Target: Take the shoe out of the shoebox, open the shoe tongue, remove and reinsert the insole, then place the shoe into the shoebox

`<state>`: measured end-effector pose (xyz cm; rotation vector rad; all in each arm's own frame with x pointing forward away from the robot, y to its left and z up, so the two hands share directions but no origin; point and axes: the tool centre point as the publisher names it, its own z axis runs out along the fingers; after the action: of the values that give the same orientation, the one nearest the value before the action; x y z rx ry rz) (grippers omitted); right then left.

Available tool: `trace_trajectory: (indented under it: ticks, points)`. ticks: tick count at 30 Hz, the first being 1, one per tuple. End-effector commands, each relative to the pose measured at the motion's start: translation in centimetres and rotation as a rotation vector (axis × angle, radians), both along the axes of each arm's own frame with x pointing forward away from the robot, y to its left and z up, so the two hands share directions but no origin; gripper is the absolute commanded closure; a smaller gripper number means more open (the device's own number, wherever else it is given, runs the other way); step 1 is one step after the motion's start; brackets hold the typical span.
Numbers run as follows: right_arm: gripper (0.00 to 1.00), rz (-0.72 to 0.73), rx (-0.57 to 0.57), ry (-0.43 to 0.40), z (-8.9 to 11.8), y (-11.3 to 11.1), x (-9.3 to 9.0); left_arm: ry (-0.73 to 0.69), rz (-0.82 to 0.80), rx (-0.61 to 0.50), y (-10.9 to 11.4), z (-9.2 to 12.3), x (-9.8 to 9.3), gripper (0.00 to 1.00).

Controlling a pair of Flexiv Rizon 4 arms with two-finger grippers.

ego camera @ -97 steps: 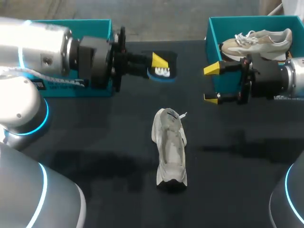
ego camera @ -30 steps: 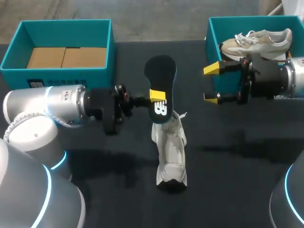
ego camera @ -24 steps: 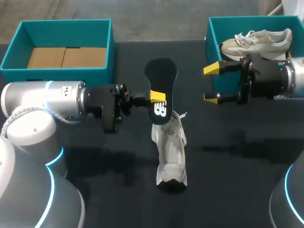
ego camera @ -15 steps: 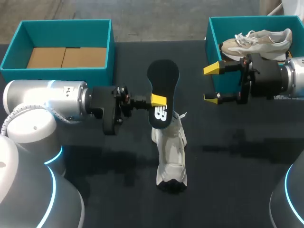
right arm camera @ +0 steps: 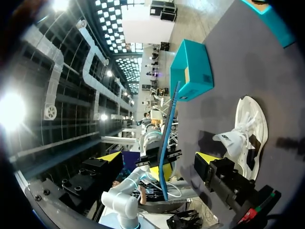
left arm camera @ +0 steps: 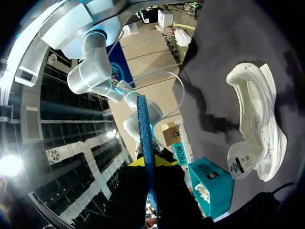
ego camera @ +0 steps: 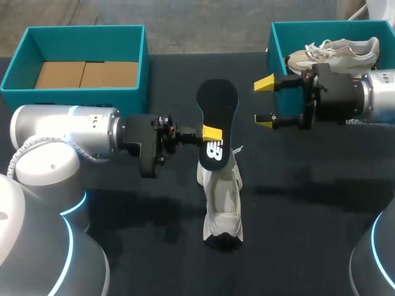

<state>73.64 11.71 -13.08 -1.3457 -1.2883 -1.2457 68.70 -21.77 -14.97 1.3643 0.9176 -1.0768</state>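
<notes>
A white shoe (ego camera: 222,197) lies on the black table, toe toward the far side. Just above its front, my left gripper (ego camera: 210,132) is shut on a black insole (ego camera: 217,111) with a white logo, held up over the shoe's opening. In the left wrist view the insole (left arm camera: 145,143) shows edge-on between the yellow fingertips, with the shoe (left arm camera: 257,124) off to one side. My right gripper (ego camera: 266,102) stands open and empty, just right of the insole. Its wrist view has the insole (right arm camera: 167,133) ahead between its fingertips and the shoe (right arm camera: 243,133) beyond.
A teal shoebox (ego camera: 274,37) at the back right holds a beige shoe (ego camera: 333,52). A second teal box (ego camera: 80,86) at the back left has brown cardboard inside. Bare black table (ego camera: 123,216) lies in front of the shoe.
My left gripper has lowered the insole over the shoe. My right gripper has moved left, away from the shoebox toward the insole, still open.
</notes>
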Motion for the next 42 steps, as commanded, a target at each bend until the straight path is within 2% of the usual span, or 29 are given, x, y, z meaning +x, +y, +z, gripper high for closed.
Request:
trace_trajectory:
  ticks: [1, 2, 3, 9, 12, 19, 26, 32, 37, 42]
  points:
    - [0.04, 0.004, 0.007, -0.009, -0.5, 0.9, 0.6, -0.002, 0.000, -0.001, -0.1, -0.1, 0.0, 1.00]
    - [0.29, 0.006, 0.013, -0.017, -0.4, 1.1, 0.7, -0.002, 0.000, -0.001, -0.1, -0.1, 0.0, 1.00]
    - [0.34, 0.014, 0.014, -0.025, -0.5, 1.2, 0.7, -0.002, 0.000, -0.001, -0.1, -0.1, 0.0, 1.00]
    - [0.35, 0.021, 0.000, -0.051, -0.4, 2.1, 0.9, -0.002, 0.000, -0.001, -0.1, -0.1, 0.0, 1.00]
    - [0.43, 0.024, 0.001, -0.053, -0.4, 2.6, 1.0, -0.002, 0.000, -0.001, -0.1, -0.1, 0.0, 1.00]
    - [0.44, 0.047, -0.016, -0.049, -0.9, 3.5, 1.0, -0.023, 0.011, 0.006, -0.3, 0.1, 0.1, 1.00]
    - [0.55, 0.060, -0.010, -0.041, -1.0, 4.2, 0.5, -0.052, 0.024, 0.022, -0.4, 0.0, 0.6, 1.00]
    - [0.55, 0.066, -0.011, -0.044, -0.7, 4.5, 0.0, -0.057, 0.036, 0.035, -0.4, -0.4, 0.7, 1.00]
    - [0.61, 0.069, -0.013, -0.035, -0.7, 4.7, -0.2, -0.065, 0.044, 0.035, -0.4, -0.7, 0.7, 1.00]
    - [0.61, 0.072, -0.016, -0.023, -1.0, 5.0, -0.5, -0.072, 0.058, 0.038, -0.6, -0.9, 0.8, 1.00]
